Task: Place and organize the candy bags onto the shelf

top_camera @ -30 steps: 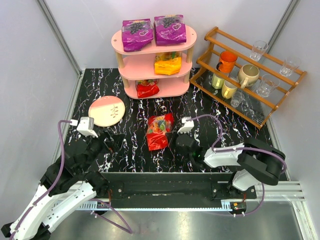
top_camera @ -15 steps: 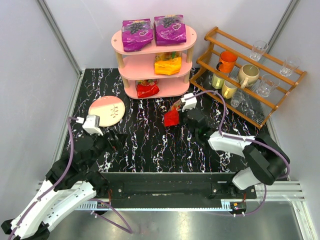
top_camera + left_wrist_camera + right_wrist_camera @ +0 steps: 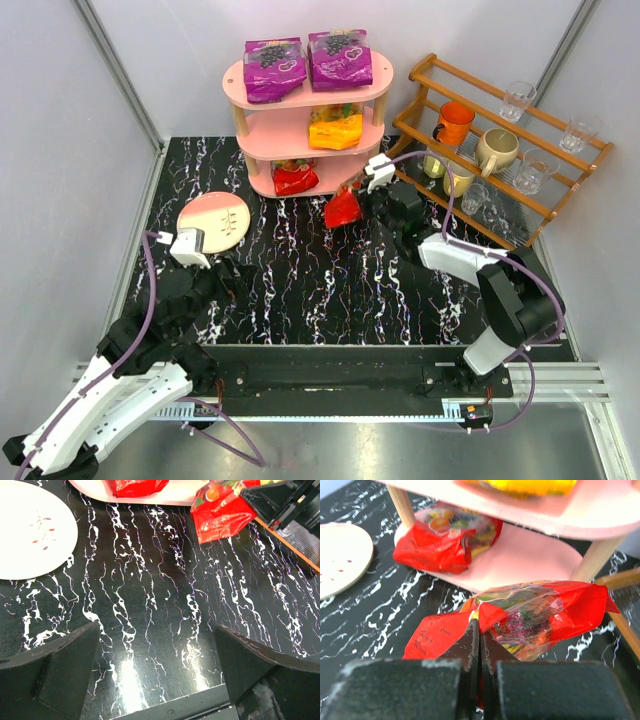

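Four of the five candy bags sit on the pink shelf (image 3: 300, 98): the purple bags (image 3: 273, 67) side by side on the top tier; the orange bag (image 3: 336, 128) on the middle tier; one shelved red bag (image 3: 294, 176) at the left of the bottom tier, whose right half is bare. The last red bag (image 3: 530, 615) hangs pinched by its edge in the right gripper (image 3: 480, 635), fingers pressed together on it, just in front of the bottom tier's right end; by my judgement only its placing is left. The left gripper (image 3: 157, 645) hovers spread wide, holding nothing, over the black marbled table (image 3: 300, 290) near the plate (image 3: 213, 221), which holds nothing.
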Robot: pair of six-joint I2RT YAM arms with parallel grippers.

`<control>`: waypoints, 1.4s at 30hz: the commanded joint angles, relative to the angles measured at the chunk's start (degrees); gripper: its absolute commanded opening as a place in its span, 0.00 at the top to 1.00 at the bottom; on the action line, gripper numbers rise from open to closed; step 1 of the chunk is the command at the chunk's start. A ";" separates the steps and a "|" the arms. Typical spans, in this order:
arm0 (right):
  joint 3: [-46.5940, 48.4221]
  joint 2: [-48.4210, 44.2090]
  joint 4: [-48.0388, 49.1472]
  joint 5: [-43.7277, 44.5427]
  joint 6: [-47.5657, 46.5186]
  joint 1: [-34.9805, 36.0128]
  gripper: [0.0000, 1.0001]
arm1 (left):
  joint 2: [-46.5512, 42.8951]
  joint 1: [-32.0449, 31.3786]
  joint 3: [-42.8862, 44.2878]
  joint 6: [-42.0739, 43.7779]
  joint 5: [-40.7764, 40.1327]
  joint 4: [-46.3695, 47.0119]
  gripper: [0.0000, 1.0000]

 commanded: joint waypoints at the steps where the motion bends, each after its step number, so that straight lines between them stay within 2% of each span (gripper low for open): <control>1: 7.85 0.38 8.08 -7.67 -1.31 -1.56 1.00 | 0.77 0.30 -0.56 1.33 -1.52 4.05 0.01; 10: 14.88 7.14 10.01 -13.21 3.44 -4.64 1.00 | 1.03 0.30 -1.00 1.94 -2.13 4.40 0.01; 27: 19.54 17.43 13.53 -16.91 11.25 -8.59 1.00 | 0.94 0.30 -2.14 3.26 -3.45 5.19 0.01; 42: 28.59 26.31 -3.78 -11.55 19.96 -12.37 1.00 | 0.86 0.30 -2.41 3.17 -3.37 4.92 0.01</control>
